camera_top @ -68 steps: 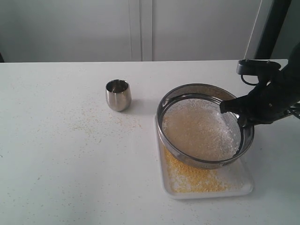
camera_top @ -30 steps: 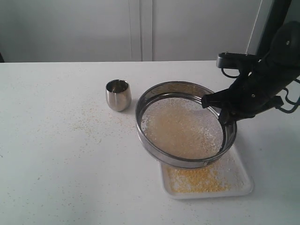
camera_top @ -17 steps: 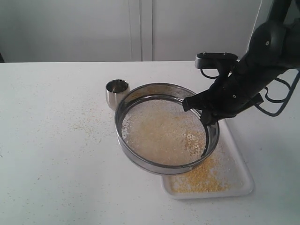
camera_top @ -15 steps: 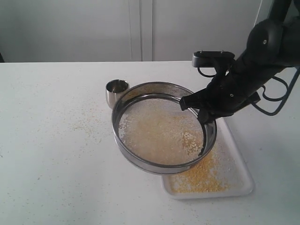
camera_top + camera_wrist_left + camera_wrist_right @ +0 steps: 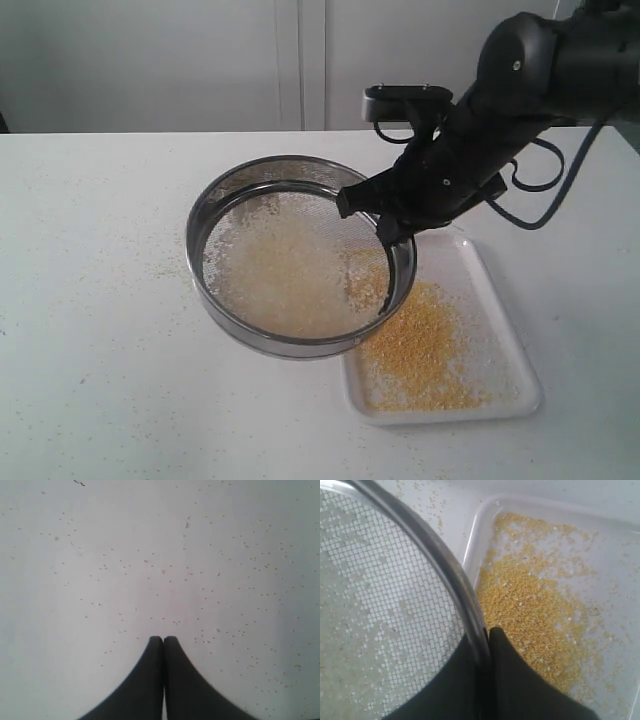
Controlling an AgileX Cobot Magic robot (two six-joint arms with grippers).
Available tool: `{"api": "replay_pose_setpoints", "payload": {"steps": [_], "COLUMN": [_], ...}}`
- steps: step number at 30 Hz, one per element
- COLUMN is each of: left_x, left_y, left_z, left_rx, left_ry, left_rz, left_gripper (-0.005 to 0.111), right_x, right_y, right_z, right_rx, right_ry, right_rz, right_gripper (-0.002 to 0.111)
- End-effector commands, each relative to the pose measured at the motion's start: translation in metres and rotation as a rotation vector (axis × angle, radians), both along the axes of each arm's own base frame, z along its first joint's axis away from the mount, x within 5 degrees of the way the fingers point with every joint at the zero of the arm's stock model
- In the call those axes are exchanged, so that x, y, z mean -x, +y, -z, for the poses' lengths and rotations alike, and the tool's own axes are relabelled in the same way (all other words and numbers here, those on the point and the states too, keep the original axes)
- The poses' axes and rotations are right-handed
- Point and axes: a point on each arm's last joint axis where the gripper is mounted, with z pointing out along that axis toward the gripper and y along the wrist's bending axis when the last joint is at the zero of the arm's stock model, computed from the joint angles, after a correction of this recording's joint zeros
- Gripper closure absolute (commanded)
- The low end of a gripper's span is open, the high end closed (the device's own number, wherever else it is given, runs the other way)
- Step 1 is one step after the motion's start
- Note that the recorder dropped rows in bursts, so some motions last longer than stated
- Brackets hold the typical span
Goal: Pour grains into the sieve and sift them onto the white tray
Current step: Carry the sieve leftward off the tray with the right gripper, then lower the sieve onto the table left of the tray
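Many stray grains point(image 5: 186, 525) on table point(image 5: 90, 400)

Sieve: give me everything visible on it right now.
The sieve is wide, shallow and round, with a shiny steel wall and a fine wire-mesh bottom. Pale whitish grains lie spread over the mesh. The right gripper is clamped on its rim on the side nearest the white tray. It appears lifted, mostly over the table, with its gripped edge overlapping the tray's left side.
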Motion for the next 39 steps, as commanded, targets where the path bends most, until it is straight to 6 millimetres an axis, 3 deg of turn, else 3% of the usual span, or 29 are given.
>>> {"api": "replay_pose_setpoints", "payload": {"steps": [1, 10, 17, 39], "left_x": [0.002, 0.002, 0.002, 0.002], "left_y": [0.001, 0.001, 0.001, 0.001], "left_z": [0.000, 0.000, 0.000, 0.000], "left_rx": [-0.003, -0.003, -0.003, -0.003], "left_ry": [0.006, 0.006, 0.006, 0.006], "left_rz": [-0.001, -0.001, -0.001, -0.001], "left_gripper": [0.107, 0.107, 0.107, 0.107], "right_x": [-0.005, -0.009, -0.009, -0.011], "right_y": [0.025, 0.067, 0.089, 0.113], "right_z": [0.002, 0.031, 0.046, 0.085], "right_rx": [-0.034, 0.004, 0.031, 0.071], "right_ry": [0.014, 0.067, 0.080, 0.063], "right_rz": [-0.016, -0.091, -0.115, -0.127], "right_gripper": [0.108, 0.108, 0.108, 0.108]}}
